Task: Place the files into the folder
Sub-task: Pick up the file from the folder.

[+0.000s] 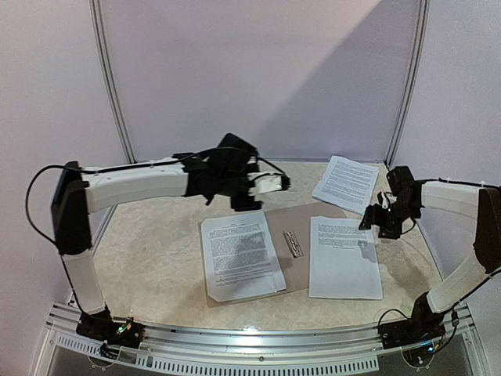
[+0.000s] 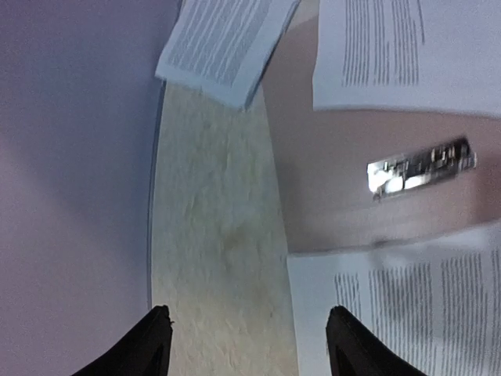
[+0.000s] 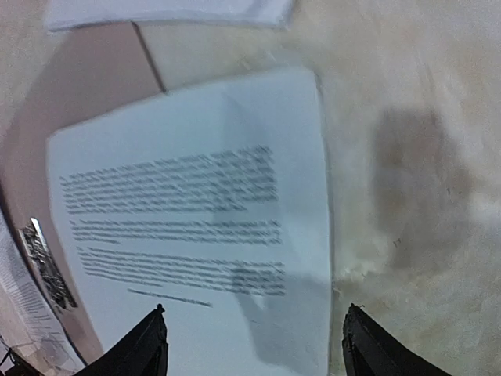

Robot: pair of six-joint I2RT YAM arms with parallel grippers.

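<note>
Reaching over folder, left claw spread; right claw spread above files

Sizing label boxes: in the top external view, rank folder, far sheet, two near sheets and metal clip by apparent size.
1. folder
2. left near sheet and right near sheet, alike
3. far sheet, though distance may shrink it
4. metal clip

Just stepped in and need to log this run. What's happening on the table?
Papers are being filed into an open tan folder. One stack lies on its left half, another sheet overlaps its right edge, and a third sheet sits on the table behind. The left gripper and right gripper both hover open, holding nothing.
</note>
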